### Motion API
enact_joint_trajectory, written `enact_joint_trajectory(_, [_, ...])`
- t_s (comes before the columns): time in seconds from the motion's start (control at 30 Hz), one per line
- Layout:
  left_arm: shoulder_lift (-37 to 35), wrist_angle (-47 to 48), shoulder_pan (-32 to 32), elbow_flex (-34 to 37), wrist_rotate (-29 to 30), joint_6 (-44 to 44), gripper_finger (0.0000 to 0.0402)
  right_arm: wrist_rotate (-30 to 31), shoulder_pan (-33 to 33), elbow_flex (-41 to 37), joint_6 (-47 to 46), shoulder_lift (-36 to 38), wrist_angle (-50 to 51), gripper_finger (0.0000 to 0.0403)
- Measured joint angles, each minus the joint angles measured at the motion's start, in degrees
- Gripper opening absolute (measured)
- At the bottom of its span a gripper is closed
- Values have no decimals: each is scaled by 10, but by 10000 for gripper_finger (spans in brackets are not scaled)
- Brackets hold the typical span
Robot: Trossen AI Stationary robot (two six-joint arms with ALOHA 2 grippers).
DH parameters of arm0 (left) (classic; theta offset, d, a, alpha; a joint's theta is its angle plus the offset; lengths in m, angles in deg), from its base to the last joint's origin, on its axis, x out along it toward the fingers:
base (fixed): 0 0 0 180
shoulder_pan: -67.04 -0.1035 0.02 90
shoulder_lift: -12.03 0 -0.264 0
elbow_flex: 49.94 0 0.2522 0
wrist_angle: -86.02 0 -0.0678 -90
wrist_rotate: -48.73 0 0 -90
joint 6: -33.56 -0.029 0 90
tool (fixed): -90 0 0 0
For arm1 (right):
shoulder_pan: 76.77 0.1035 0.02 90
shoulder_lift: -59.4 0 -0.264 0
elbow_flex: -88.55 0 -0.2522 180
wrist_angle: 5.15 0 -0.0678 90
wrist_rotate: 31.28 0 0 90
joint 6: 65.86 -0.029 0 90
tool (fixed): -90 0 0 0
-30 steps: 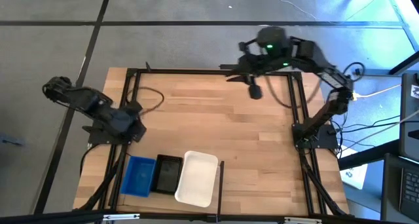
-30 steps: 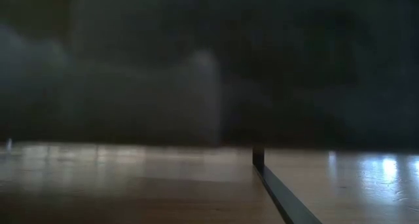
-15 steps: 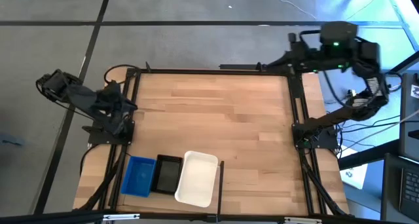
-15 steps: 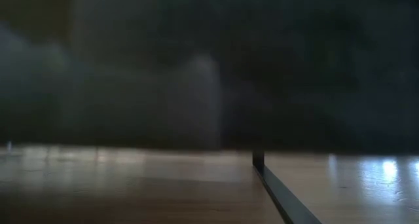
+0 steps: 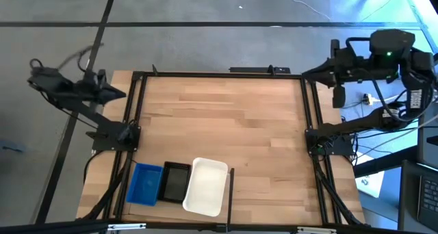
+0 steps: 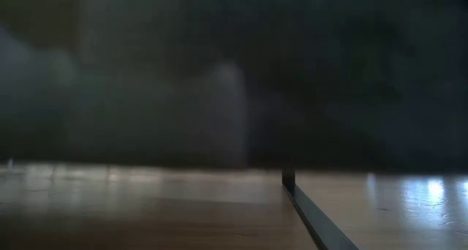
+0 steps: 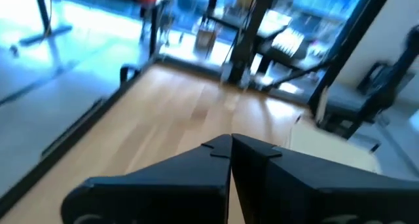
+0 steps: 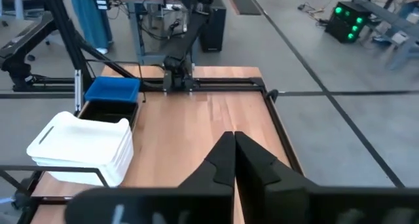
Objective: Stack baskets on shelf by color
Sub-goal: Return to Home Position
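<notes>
Pressing flat against each other, the two dark fingers (image 7: 177, 178) of my left gripper (image 7: 230, 145) are closed, with nothing between them. My right gripper (image 8: 234, 142) is the same: its two fingers touch along a thin line and hold nothing. My left arm (image 5: 68, 90) is out past the left side of the shelf (image 5: 226, 121), and my right arm (image 5: 383, 53) is out past its right side, both near the far corners. The shelf is a big board of light wood with thin black rails (image 5: 219, 74) around it. All the baskets sit at its near edge, toward the left, in a row of three piles that stand just beside each other. The blue baskets (image 5: 145, 185) are at the left end, the black baskets (image 5: 176, 182) are in the middle, and the white baskets (image 5: 205, 186) are at the right end. The white pile is the biggest, and from my right wrist I can see its layers one on top of another. From down low I see only wood, one black rail and a dark blur behind it.
</notes>
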Motion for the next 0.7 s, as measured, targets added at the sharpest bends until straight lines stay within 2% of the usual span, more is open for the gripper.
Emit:
enact_joint_trajectory(0.1, [-32, -15, 0, 0, -5, -27, 0, 14, 0, -67, -20, 41, -33, 1])
enact_joint_trajectory(0.2, [-60, -21, 0, 11, -14, -52, 0, 15, 0, -171, -39, 99, -104, 1])
enact_joint_trajectory(0.5, [-194, -95, 0, 93, -47, -94, 0, 15, 0, -467, -110, 296, -329, 0])
enact_joint_trajectory(0.6, [-189, -85, -1, 92, -45, -100, 0, 14, 0, -540, -138, 354, -378, 0])
enact_joint_trajectory(0.7, [-193, -106, -2, 90, -75, -129, 0, 15, 0, -607, -153, 406, -424, 0])
